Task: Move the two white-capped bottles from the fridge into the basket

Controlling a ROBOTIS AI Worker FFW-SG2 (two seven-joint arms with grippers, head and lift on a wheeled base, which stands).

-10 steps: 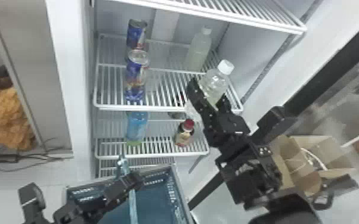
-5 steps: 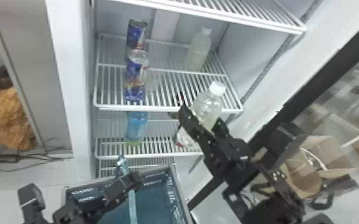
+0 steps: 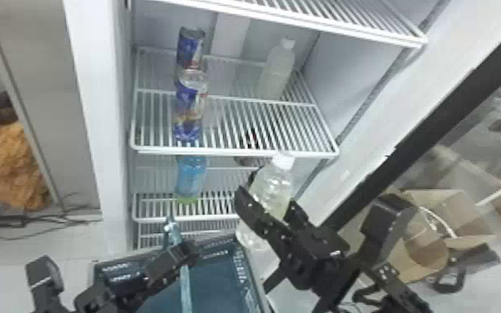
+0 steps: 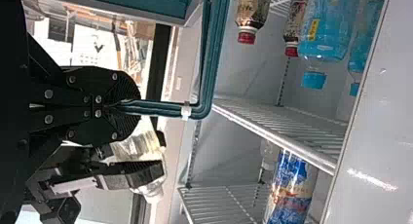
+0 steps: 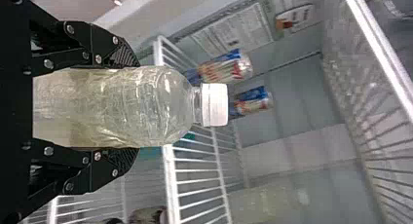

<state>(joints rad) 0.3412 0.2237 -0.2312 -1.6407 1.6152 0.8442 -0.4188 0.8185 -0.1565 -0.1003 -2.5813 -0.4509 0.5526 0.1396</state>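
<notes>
White, the open fridge [image 3: 91, 125] stands before me, and the basket [image 3: 243, 281] sits low at its front, on the nearer side of its shelves. I have my left tool [image 4: 134, 107] closed on the basket's handle [image 4: 209, 63]. My right tool [image 3: 268, 200] grips the first bottle [image 3: 276, 181] around its body, a finger on either side. The second bottle [image 3: 278, 70] stands at the back of the shelf [image 3: 237, 152].

The coming move turns on this: the basket's opening lies below the held bottle and to its left, so I judge that my right arm must bring it leftward and down, clear of the rim. Its long axis runs cap-up, base lowest, leaning a little in the head view.

Half a second ago the bottle was higher and farther right, over the shelf; now its white cap [image 5: 215, 104] is down by the shelf's front edge.
</notes>
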